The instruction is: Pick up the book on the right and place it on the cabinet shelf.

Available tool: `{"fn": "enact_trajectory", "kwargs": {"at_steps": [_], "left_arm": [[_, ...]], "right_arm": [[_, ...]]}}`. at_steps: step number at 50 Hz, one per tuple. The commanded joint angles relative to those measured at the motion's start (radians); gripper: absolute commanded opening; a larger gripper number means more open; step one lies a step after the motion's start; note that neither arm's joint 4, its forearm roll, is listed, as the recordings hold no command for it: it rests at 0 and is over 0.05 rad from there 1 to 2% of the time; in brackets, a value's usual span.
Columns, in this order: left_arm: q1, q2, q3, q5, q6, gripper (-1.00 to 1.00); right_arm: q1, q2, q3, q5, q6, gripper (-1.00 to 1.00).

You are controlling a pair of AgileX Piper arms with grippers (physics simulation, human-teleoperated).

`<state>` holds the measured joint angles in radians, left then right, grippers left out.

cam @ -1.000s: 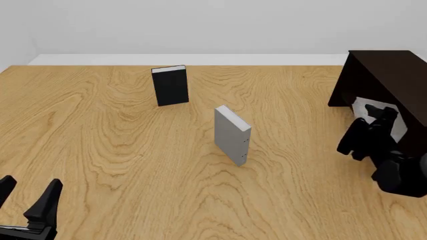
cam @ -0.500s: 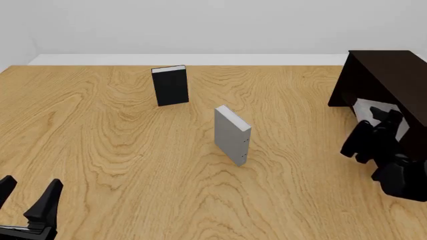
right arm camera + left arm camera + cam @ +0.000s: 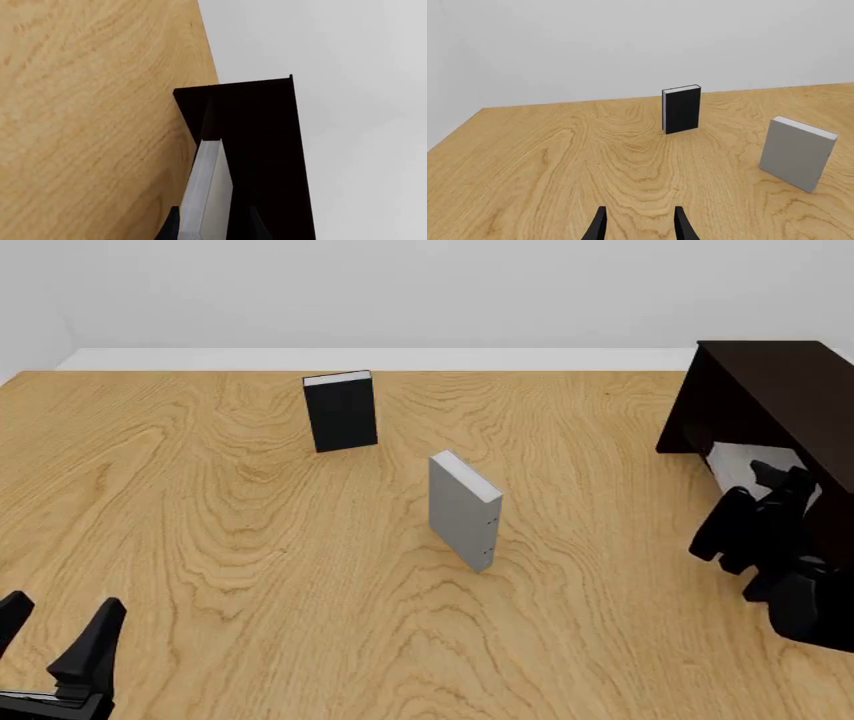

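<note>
So the right gripper (image 3: 771, 502) has its fingers open at the book (image 3: 207, 192), a plain light grey hardcover, and it sits right at the mouth of the cabinet (image 3: 774, 400). In the right wrist view the book's long axis runs straight ahead from the fingers into the dark opening, so the cabinet shelf (image 3: 257, 165) lies directly forward of the hand, I'd say. The left gripper (image 3: 60, 640) hangs spread wide and empty near the table's (image 3: 267, 540) front edge, well apart, so the right arm is obviously the nearer one.
</note>
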<state>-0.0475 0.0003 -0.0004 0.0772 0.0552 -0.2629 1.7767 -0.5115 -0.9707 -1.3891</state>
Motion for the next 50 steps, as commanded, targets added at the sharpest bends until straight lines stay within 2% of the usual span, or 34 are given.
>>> {"fn": "enact_trajectory", "kwargs": {"at_steps": [1, 17, 29, 50], "left_arm": [[-0.001, 0.0, 0.0, 0.0, 0.0, 1.0], [-0.005, 0.0, 0.0, -0.002, 0.0, 1.0], [-0.01, 0.0, 0.0, -0.006, 0.0, 1.0], [-0.01, 0.0, 0.0, -0.003, 0.001, 1.0]], "right_arm": [[-0.025, 0.001, 0.011, -0.013, -0.002, 1.0], [-0.035, -0.01, 0.012, -0.002, -0.003, 1.0], [0.048, -0.047, -0.012, 0.032, 0.007, 1.0], [0.147, -0.053, -0.039, 0.068, 0.025, 1.0]]}}
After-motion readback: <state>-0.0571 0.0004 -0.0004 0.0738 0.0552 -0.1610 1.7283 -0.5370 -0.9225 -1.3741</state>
